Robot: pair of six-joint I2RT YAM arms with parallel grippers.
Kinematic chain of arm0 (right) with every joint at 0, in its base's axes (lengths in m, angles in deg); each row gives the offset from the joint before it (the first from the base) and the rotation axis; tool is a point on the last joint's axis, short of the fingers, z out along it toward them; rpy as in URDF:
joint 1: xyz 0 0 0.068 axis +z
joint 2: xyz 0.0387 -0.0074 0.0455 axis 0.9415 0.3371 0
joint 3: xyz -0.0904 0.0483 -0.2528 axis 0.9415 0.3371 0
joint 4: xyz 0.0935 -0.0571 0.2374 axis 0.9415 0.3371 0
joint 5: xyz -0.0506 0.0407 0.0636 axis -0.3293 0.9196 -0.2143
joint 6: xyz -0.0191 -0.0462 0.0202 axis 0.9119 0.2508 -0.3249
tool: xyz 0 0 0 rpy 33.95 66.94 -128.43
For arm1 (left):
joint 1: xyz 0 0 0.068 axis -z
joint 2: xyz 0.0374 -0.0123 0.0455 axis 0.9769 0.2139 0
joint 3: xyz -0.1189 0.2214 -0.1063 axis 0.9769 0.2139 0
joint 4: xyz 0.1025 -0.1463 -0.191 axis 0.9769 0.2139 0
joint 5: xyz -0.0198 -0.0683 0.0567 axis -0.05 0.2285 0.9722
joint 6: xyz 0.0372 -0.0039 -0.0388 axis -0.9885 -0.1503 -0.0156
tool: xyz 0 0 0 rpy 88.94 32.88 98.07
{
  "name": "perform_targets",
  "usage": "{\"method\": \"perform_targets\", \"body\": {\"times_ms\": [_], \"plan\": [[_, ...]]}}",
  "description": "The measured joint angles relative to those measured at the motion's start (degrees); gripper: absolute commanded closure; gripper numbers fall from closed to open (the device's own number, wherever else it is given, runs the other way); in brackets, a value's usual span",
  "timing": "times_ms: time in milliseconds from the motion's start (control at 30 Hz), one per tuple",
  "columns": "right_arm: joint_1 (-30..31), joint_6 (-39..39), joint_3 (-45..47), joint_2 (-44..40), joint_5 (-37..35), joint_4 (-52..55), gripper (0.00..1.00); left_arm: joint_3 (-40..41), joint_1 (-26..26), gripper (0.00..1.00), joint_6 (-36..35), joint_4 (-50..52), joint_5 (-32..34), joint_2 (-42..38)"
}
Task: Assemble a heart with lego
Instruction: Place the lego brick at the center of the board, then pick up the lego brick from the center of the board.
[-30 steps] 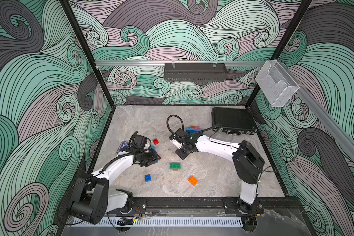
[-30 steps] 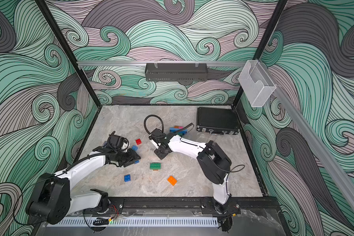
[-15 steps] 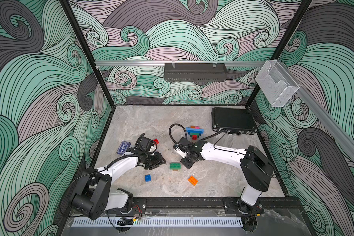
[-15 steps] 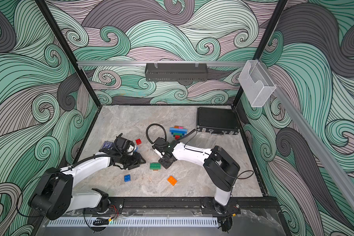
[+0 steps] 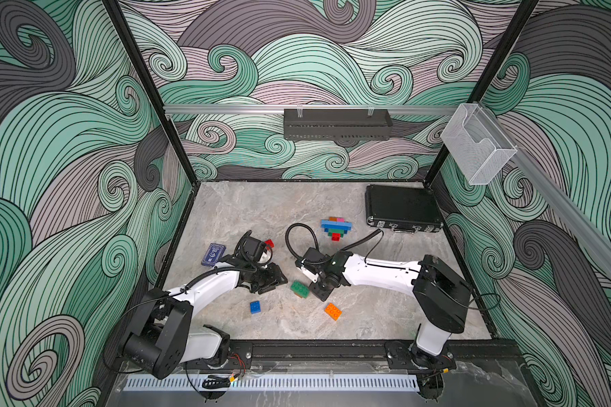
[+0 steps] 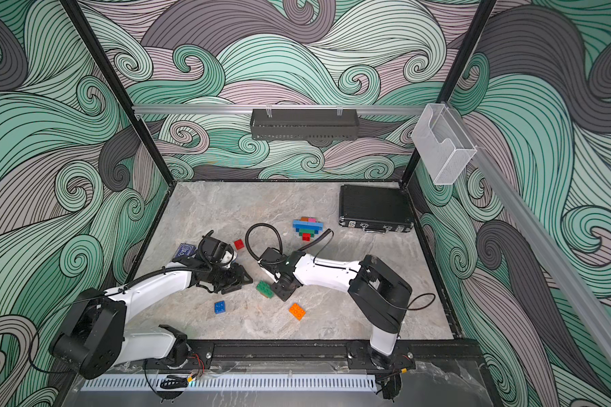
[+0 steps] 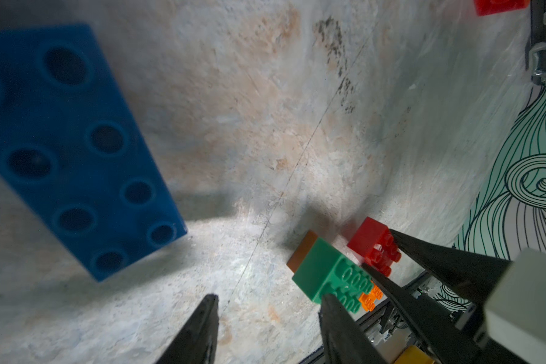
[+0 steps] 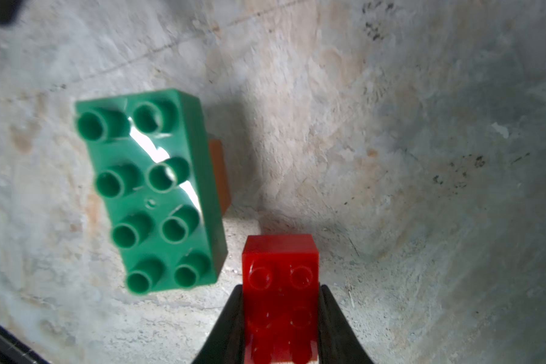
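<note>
Right wrist view shows the right gripper [image 8: 281, 288] clamped on a red brick [image 8: 279, 255], with the green brick [image 8: 152, 189] lying lengthwise just beside it.

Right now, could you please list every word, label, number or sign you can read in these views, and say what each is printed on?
No text can be read in any view.
On the dark blue card box: a pale printed emblem, too small to read.
On the black case: no legible label.
On the green brick and the red brick: no lettering legible.
</note>
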Motion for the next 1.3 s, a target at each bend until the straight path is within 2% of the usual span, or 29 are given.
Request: {"method": "perform_targets", "body": {"times_ms": [100,267,367,567,1067,1300], "plan": [[-0.1,-0.1,0.8,0.0,-0.8,0.5,0.67,0.0,0.0,0.47,0.0,0.0,0.0,0.0],[-0.1,0.0,0.7,0.2,-1.5,1.4,0.51,0.0,0.0,0.47,0.0,0.0,0.0,0.0],[-0.1,0.0,0.1,0.6,-1.6,2.0,0.47,0.0,0.0,0.47,-0.1,0.0,0.1,0.0],[-0.2,0.0,-1.5,1.1,-1.6,2.2,0.48,0.0,0.0,0.47,-0.2,0.0,0.1,0.0],[-0.4,-0.2,-1.9,3.5,-0.9,2.3,0.63,0.0,0.0,0.47,-0.8,-0.2,-0.3,0.0],[-0.9,-0.2,-1.9,2.5,-0.3,2.3,0.67,0.2,0.0,0.46,-1.0,-3.5,-5.2,0.0]]}}
